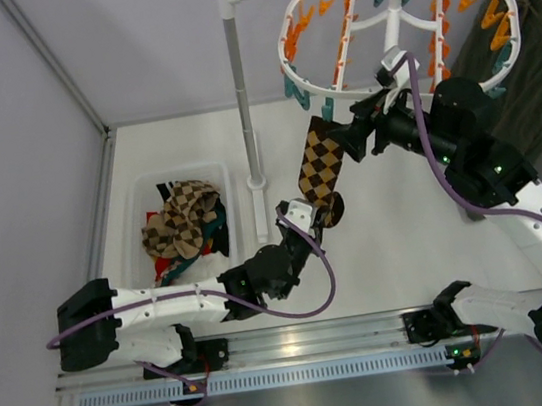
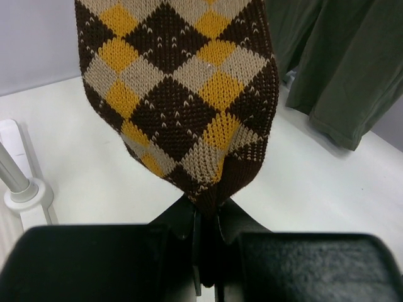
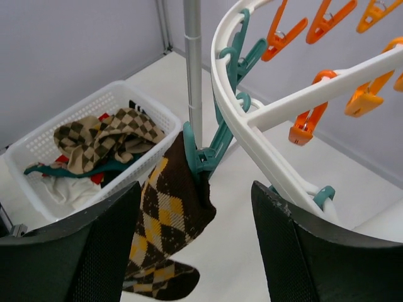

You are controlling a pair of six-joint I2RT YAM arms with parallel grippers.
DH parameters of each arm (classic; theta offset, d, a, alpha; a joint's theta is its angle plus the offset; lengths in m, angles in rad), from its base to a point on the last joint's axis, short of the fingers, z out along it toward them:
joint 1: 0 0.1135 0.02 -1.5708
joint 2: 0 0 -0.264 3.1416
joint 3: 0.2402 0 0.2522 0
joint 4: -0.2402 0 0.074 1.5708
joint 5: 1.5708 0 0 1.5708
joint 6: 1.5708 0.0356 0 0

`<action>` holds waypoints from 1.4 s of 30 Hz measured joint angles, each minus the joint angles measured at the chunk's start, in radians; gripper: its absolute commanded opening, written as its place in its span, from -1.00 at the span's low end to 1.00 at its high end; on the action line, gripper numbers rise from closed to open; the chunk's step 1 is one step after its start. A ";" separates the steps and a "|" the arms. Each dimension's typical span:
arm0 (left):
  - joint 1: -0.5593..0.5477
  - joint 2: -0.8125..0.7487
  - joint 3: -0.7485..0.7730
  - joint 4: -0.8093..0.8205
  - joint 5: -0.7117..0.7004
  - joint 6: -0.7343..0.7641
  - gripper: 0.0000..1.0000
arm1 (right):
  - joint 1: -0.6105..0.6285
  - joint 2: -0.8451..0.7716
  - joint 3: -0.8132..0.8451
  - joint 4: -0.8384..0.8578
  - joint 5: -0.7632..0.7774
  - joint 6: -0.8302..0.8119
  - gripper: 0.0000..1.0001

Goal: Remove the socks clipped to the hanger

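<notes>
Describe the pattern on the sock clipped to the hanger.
Sock: brown, tan, yellow argyle diamonds; best in left wrist view.

left arm [image 1: 164,304] low, left fingers [image 2: 179,220] pinched shut; right arm [image 1: 478,169] raised, right fingers [image 3: 315,251] apart.

- Hanger [image 1: 397,19]: one white oval frame.
- Argyle sock [image 1: 321,168] clipped to it: one, brown, tan and yellow.
- Orange clips [image 1: 299,27]: many, too crowded to count.
- Teal clips [image 3: 200,157]: at least four on the near rim.
- Basket [image 1: 178,173]: one, white.
- Checkered socks [image 1: 184,215] in the basket: a tangled heap, number not clear, with red, teal and black pieces beneath.
- Pole rack [image 1: 240,86]: one.
- Green garment [image 1: 533,55]: one.
- Tools: two, the left tool [image 1: 319,218] and the right tool [image 1: 343,137].
- Table [image 1: 388,247]: one.
</notes>
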 measured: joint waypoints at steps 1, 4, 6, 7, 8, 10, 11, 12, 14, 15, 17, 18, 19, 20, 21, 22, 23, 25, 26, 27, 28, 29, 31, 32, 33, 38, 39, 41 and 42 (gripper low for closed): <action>0.000 0.000 -0.001 0.000 0.001 0.000 -1.00 | -0.001 0.001 -0.008 0.019 -0.002 0.001 0.35; 0.000 0.000 -0.005 0.000 0.008 0.000 -1.00 | -0.005 0.002 -0.034 0.054 -0.007 0.002 0.34; 0.000 0.000 -0.006 0.000 0.011 0.000 -1.00 | -0.006 0.004 -0.045 0.081 -0.010 0.014 0.33; 0.000 0.000 -0.008 0.000 0.013 0.000 -1.00 | -0.006 0.005 -0.052 0.096 -0.010 0.021 0.33; 0.000 0.000 -0.008 -0.001 0.016 0.000 -1.00 | -0.006 0.005 -0.058 0.106 -0.010 0.030 0.33; 0.000 0.000 -0.009 -0.001 0.024 0.000 -1.00 | -0.006 0.006 -0.066 0.129 -0.009 0.048 0.33; 0.000 0.000 -0.009 -0.001 0.028 0.000 -1.00 | -0.006 0.008 -0.071 0.144 -0.008 0.056 0.33; 0.000 0.000 -0.009 -0.001 0.031 -0.001 -1.00 | -0.006 0.011 -0.071 0.153 -0.007 0.067 0.33; 0.000 0.000 -0.009 -0.001 0.035 -0.003 -1.00 | -0.006 0.019 -0.071 0.169 -0.003 0.082 0.32; 0.000 0.000 -0.009 -0.001 0.036 -0.003 -1.00 | -0.006 0.023 -0.071 0.177 0.000 0.090 0.32; 0.001 0.000 -0.009 0.000 0.040 -0.003 -1.00 | -0.006 0.031 -0.080 0.206 0.011 0.106 0.31; 0.002 0.000 -0.009 0.000 0.042 -0.003 -1.00 | -0.006 0.032 -0.086 0.211 0.014 0.109 0.30; 0.002 0.000 -0.009 -0.001 0.043 -0.003 -1.00 | -0.006 0.033 -0.094 0.216 0.021 0.116 0.30; 0.002 0.000 -0.009 -0.001 0.045 -0.004 -1.00 | -0.006 0.034 -0.099 0.220 0.030 0.123 0.30; 0.002 0.000 -0.009 -0.001 0.046 -0.004 -1.00 | -0.006 0.035 -0.103 0.225 0.037 0.129 0.30; 0.002 0.000 -0.009 -0.001 0.049 -0.004 -1.00 | -0.006 0.039 -0.104 0.227 0.041 0.136 0.30; 0.002 0.000 -0.009 -0.001 0.053 -0.004 -1.00 | -0.006 0.043 -0.104 0.232 0.044 0.144 0.29; 0.002 0.000 -0.009 0.000 0.056 -0.004 -1.00 | -0.006 0.050 -0.106 0.250 0.046 0.160 0.28; 0.002 0.000 -0.009 0.000 0.057 -0.004 -1.00 | -0.006 0.053 -0.110 0.261 0.047 0.169 0.27; 0.002 0.000 -0.009 -0.001 0.057 -0.004 -1.00 | -0.006 0.056 -0.115 0.270 0.048 0.178 0.26; 0.002 0.000 -0.009 0.000 0.058 -0.004 -1.00 | -0.005 0.059 -0.120 0.280 0.051 0.186 0.23; 0.002 0.000 -0.009 -0.001 0.060 -0.004 -1.00 | -0.005 0.060 -0.130 0.294 0.056 0.194 0.23; 0.002 0.000 -0.009 0.000 0.060 -0.004 -1.00 | -0.005 0.059 -0.151 0.316 0.067 0.209 0.23; 0.002 0.000 -0.009 -0.001 0.061 -0.004 -1.00 | -0.002 0.060 -0.161 0.325 0.078 0.213 0.24; 0.002 0.000 -0.009 0.000 0.061 -0.005 -1.00 | 0.000 0.060 -0.169 0.336 0.090 0.220 0.24; 0.002 0.000 -0.009 0.000 0.076 -0.014 -1.00 | 0.004 0.056 -0.204 0.372 0.162 0.234 0.24; 0.002 0.000 -0.009 0.000 0.079 -0.016 -1.00 | 0.004 0.054 -0.215 0.385 0.178 0.237 0.25; 0.002 0.000 -0.009 0.000 0.087 -0.021 -1.00 | 0.008 0.050 -0.231 0.395 0.203 0.237 0.27; 0.002 0.000 -0.009 0.000 0.088 -0.023 -1.00 | 0.008 0.049 -0.236 0.400 0.214 0.238 0.28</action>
